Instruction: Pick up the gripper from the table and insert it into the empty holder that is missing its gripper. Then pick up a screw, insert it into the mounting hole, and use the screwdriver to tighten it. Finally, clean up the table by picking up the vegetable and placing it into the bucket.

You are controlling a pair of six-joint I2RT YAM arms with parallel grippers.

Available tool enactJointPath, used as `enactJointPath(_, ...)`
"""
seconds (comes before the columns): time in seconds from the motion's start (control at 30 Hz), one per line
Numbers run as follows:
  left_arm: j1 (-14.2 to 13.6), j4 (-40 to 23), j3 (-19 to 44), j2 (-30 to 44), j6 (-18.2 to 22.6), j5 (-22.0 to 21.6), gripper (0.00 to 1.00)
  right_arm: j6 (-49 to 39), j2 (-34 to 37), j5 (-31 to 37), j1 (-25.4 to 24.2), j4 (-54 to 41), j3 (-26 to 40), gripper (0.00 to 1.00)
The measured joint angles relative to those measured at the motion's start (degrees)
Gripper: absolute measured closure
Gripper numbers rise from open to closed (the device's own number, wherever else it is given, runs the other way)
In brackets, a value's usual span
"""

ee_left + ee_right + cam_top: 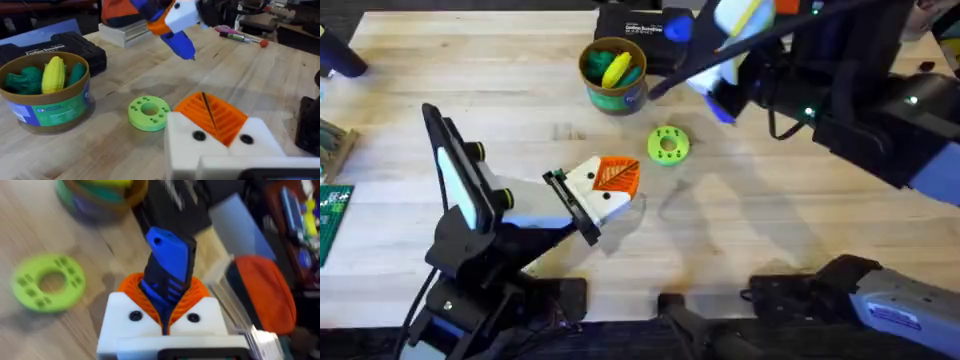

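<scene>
My right gripper [710, 65] [165, 315] is shut on the blue screwdriver [722, 108] [181, 44] [167, 270] and holds it tilted above the table [770, 220], bit pointing down beside the bucket. The bucket [613, 75] [47, 107] holds a yellow toy and green toy pieces. My left gripper [617, 178] [207, 107] hovers low at mid-table, its orange pads pressed together with nothing seen between them. A slim stick with a reddish end [245, 38], possibly the vegetable, lies farther back. The loose gripper, the holder and the screw are out of view.
A lime-green ring disc [668, 145] [148, 112] [47, 282] lies between my two grippers. A black case [640, 30] [60, 45] sits behind the bucket. An orange object on white blocks [125, 30] [260, 295] stands at the back. A green circuit board [332, 215] lies at the left edge.
</scene>
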Motion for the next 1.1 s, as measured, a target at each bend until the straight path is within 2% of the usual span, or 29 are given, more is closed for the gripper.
enactJointPath(0.13,0.0,0.0,0.0,0.0,0.0,0.0,0.986,-9.1,4.3,5.1,-5.7,-5.7,0.0,0.970)
enactJointPath(0.33,0.0,0.0,0.0,0.0,0.0,0.0,0.986,-20.1,11.2,9.5,-11.6,-6.3,0.0,0.970)
enactJointPath(0.53,0.0,0.0,0.0,0.0,0.0,0.0,0.986,-25.9,17.3,10.7,-14.6,-6.8,0.0,0.970)
enactJointPath(0.67,0.0,0.0,0.0,0.0,0.0,0.0,0.986,-27.1,20.5,10.8,-14.9,-11.3,0.0,0.964)
enactJointPath(0.77,0.0,0.0,0.0,0.0,0.0,0.0,0.986,-27.8,22.3,10.9,-14.9,-15.2,0.0,0.921)
enactJointPath(0.8,0.0,0.0,0.0,0.0,0.0,0.0,0.986,-27.8,22.6,11.1,-14.9,-16.0,0.0,0.884)
enactJointPath(0.83,0.0,0.0,0.0,0.0,0.0,0.0,0.986,-27.7,22.6,11.5,-14.9,-16.2,0.1,0.765)
enactJointPath(1.0,0.0,0.0,0.0,0.0,0.0,0.0,0.986,-25.9,21.8,12.5,-15.0,-16.0,1.2,0.056)
enactJointPath(1.1,0.0,0.0,0.0,0.0,0.0,0.0,0.986,-23.1,21.3,12.5,-15.0,-17.0,1.5,0.011)
